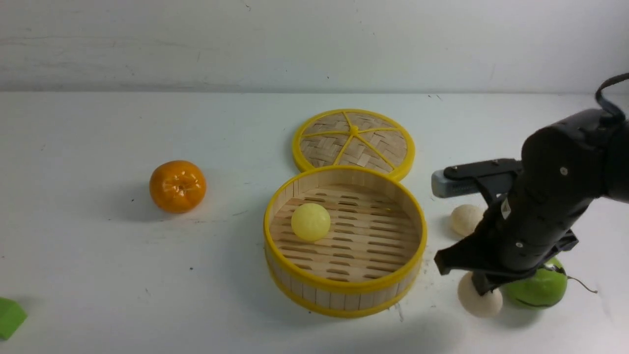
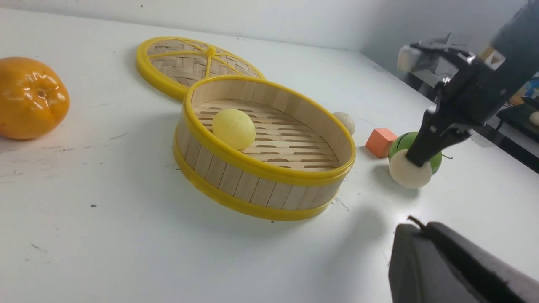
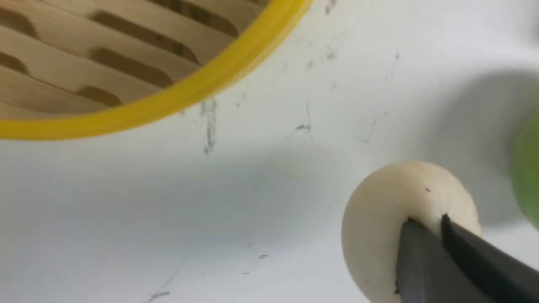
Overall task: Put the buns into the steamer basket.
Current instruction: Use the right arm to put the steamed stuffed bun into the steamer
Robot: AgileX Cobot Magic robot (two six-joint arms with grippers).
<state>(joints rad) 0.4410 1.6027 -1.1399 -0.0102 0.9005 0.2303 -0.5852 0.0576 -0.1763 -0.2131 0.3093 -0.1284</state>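
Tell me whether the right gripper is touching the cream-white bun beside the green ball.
Touching. The right wrist view shows the right gripper with its tips pinched into the cream-white round bun, denting its surface.

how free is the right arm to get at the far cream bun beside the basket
Probably not yet: the right pincer is shut on the near cream bun, so it's occupied. Otherwise the far cream bun lies uncovered with nothing over it.

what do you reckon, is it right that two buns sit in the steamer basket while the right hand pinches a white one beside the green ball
Not two: only the pale yellow bun sits in the steamer basket, per the front view. The right hand pinches a white bun beside the green ball.
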